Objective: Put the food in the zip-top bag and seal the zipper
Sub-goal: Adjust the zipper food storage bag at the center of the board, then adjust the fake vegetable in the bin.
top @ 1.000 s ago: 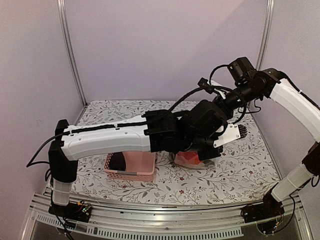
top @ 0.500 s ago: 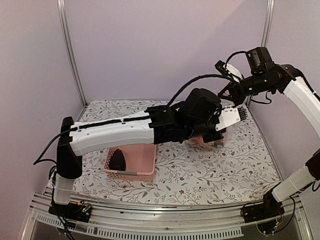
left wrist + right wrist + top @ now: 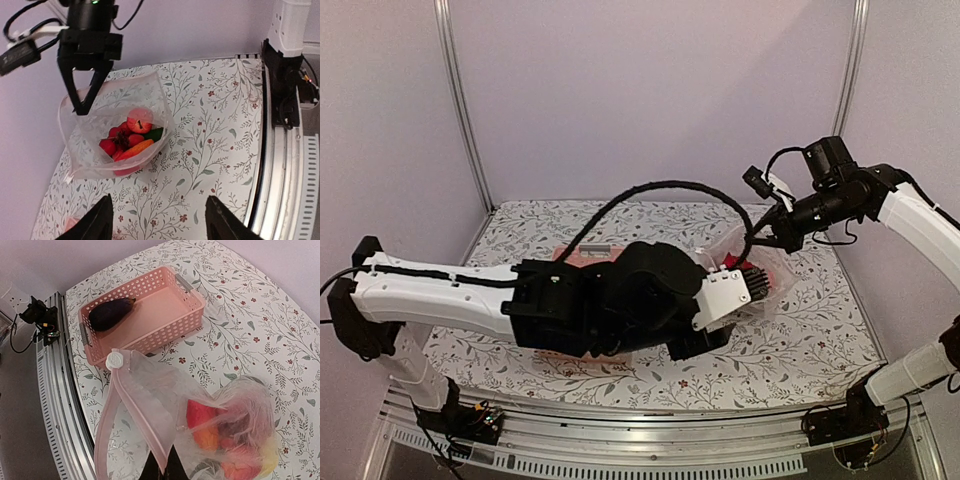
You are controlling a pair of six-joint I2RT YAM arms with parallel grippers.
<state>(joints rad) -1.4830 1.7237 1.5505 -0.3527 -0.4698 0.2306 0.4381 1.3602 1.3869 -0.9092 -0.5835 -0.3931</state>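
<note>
In the top view the left arm (image 3: 490, 290) reaches across the worktop (image 3: 800, 330). Its bulky black wrist hides nearly all of the pink basket (image 3: 165, 330), which sits to the left of the zip-top bag (image 3: 752, 268). The right wrist view shows the basket clearly. It is rectangular with lattice walls, and the dark, glossy eggplant (image 3: 111, 311) lies alone in one end, well apart from the bag. The left gripper (image 3: 159, 215) hovers above the worktop on the near side of the bag, fingers spread wide and holding nothing.

The bag stands slumped on the worktop with its mouth pulled up and open. The rest of the food (image 3: 131, 137) is heaped at its bottom: a red tomato (image 3: 139, 122) on top, a green cucumber (image 3: 155, 134) beside it, and orange and red pieces below. The right gripper (image 3: 80, 107) comes down onto the bag's far rim with its fingers pinched together on the mouth edge. The zipper (image 3: 106, 415) runs from there as a pale pinkish strip ending in a small white round tab.

The worktop is covered in white cloth printed with grey leaves and small red flowers. Plain lilac walls (image 3: 650, 90) with metal corner posts enclose it, and a ribbed aluminium rail (image 3: 280, 200) edges it on the side away from the bag. The bag is clear, thin and crinkled.
</note>
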